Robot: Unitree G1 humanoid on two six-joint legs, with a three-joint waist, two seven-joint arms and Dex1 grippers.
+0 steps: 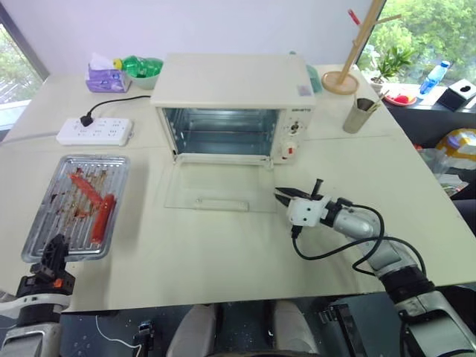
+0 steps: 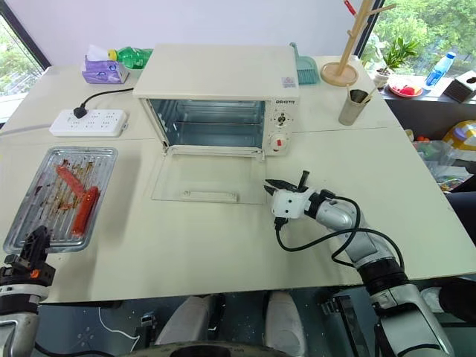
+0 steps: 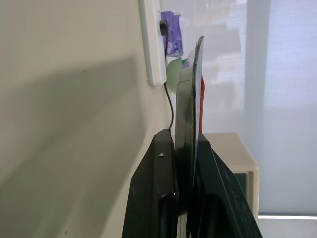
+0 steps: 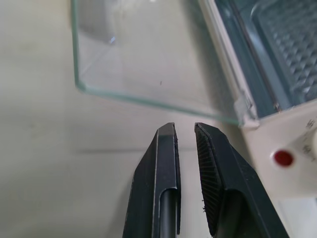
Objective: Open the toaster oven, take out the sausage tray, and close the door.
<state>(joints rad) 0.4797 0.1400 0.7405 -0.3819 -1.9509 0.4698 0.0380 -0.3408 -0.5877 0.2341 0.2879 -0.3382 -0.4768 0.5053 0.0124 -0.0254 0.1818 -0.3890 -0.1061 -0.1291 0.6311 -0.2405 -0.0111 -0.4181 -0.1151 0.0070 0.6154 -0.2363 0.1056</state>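
Observation:
The cream toaster oven (image 1: 234, 82) stands at the back middle of the table, its cavity bare. Its glass door (image 1: 216, 186) lies folded down flat on the table, handle (image 1: 221, 202) toward me. The silver sausage tray (image 1: 37, 223), holding red sausages (image 1: 103, 218), is held up off the table to the oven's left. My left gripper (image 1: 53, 251) is shut on the tray's near rim (image 3: 188, 99), which runs between its fingers (image 3: 158, 163). My right gripper (image 1: 282, 196) hovers just off the door's right front corner (image 4: 237, 111), its fingers (image 4: 166, 148) nearly together with nothing between them.
A white power strip (image 1: 95, 131) lies behind the tray, with a purple tissue box (image 1: 106, 76) and a green bottle (image 1: 141, 67) further back. A wooden stand (image 1: 349, 59) and a metal cup (image 1: 361, 113) sit right of the oven. The table's front edge is close to both arms.

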